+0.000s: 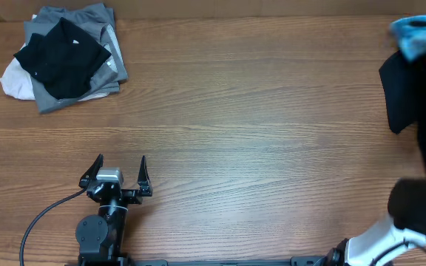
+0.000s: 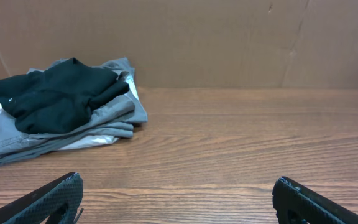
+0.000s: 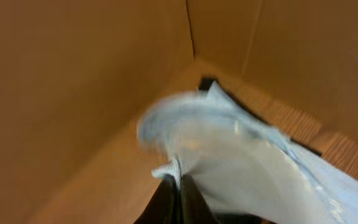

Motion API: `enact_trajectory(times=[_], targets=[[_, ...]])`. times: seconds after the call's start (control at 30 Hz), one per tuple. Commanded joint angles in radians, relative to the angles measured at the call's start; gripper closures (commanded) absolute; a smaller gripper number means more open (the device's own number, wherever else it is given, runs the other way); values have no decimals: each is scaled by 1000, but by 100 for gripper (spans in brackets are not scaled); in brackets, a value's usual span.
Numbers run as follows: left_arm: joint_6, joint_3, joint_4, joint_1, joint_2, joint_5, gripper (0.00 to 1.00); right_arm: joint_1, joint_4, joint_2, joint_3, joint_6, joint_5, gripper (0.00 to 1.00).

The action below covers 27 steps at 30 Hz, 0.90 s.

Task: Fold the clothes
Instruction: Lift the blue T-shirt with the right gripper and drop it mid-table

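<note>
Gripping the sky-blue shirt (image 3: 247, 162), our right hand (image 3: 180, 190) is pinched shut on its fabric at the far right of the desk (image 1: 257, 125), beside a black garment (image 1: 399, 92). We find the black, grey and white pile (image 1: 61, 59) far left. Our left hand (image 1: 120, 168) stands wide open, well apart from it. A cardboard wall (image 2: 229, 37) backs the desk.

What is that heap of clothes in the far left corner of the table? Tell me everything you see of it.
The heap of clothes is a loosely folded stack of soft cloth: a black garment on top, a grey garment beneath it, a white garment peeking out at the left. It rests on the wooden table, close to the cardboard wall. The open left tool stands well apart.
</note>
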Motion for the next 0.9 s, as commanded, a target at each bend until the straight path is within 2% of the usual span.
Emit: enact_trajectory(times=[0.0, 0.1, 0.23, 0.4, 0.6, 0.87], targets=[[22, -4, -1, 5, -8, 10, 0, 10, 8, -140, 35, 42, 15, 96], [22, -4, -1, 5, -8, 10, 0, 22, 10, -232, 35, 45, -3, 96], [22, -4, -1, 5, -8, 10, 0, 72, 7, -330, 35, 46, -123, 96], [22, -4, -1, 5, -9, 10, 0, 219, -17, -392, 35, 84, -240, 96], [22, -4, -1, 5, -8, 10, 0, 472, -28, -349, 34, 100, -272, 96], [22, -4, -1, 5, -8, 10, 0, 767, -23, -153, 34, 139, -406, 96]])
